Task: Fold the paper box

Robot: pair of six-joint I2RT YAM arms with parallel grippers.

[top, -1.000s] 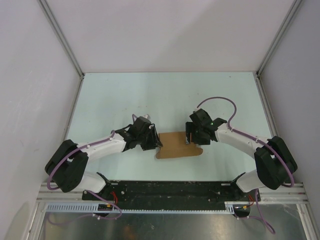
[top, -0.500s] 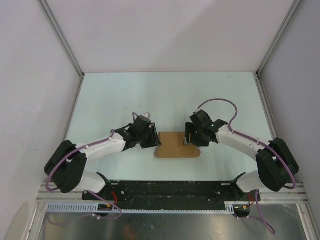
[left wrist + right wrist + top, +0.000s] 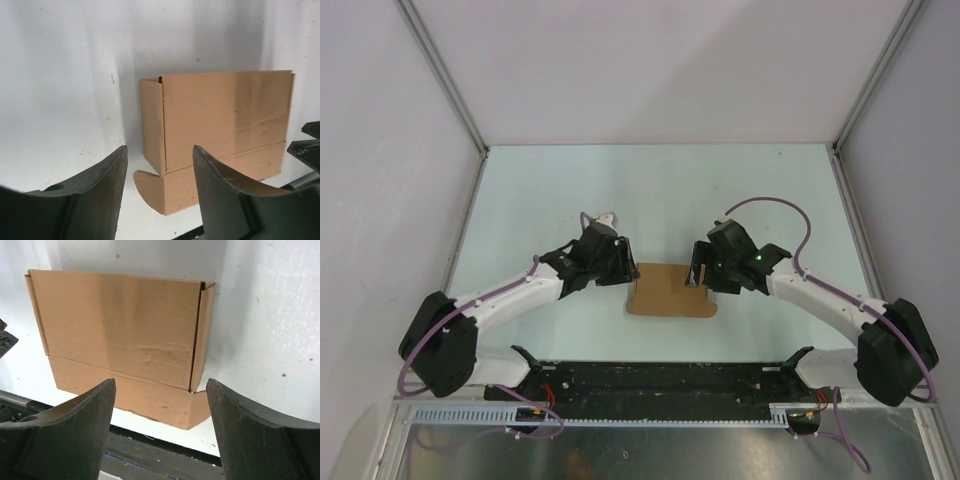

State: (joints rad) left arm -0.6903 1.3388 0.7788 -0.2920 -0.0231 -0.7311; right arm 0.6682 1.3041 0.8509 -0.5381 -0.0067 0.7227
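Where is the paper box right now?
In the top view the paper box lies on the table near its front edge, roughly centred, between the left pincer and the right pincer.

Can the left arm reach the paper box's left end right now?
Probably yes. The left gripper faces that end of the paper box with its fingers apart, and is already close to it.
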